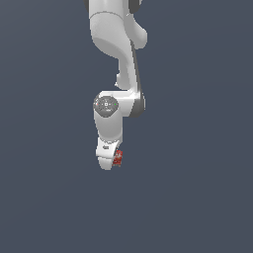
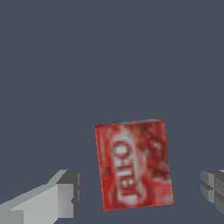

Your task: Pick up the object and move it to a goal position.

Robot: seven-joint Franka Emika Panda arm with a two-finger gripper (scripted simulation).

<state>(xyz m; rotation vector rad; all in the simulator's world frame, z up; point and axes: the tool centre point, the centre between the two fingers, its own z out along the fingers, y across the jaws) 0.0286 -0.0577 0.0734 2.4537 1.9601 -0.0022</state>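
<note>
Plain dark grey-blue surface (image 1: 197, 197) all around

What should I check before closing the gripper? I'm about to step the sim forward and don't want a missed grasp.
1. Gripper open: ok, both fingers stand apart.
2. Red box between the fingers: ok, with gaps on both sides.
3. Fingers touching the box: not yet, in the wrist view.
4. Box square to the fingers: not ok, slightly rotated.
5. Gripper low enough to grasp: cannot tell; the exterior view shows the box beside the gripper tip only.
6. Goal position visible: not ok, no marker in either view.
</note>
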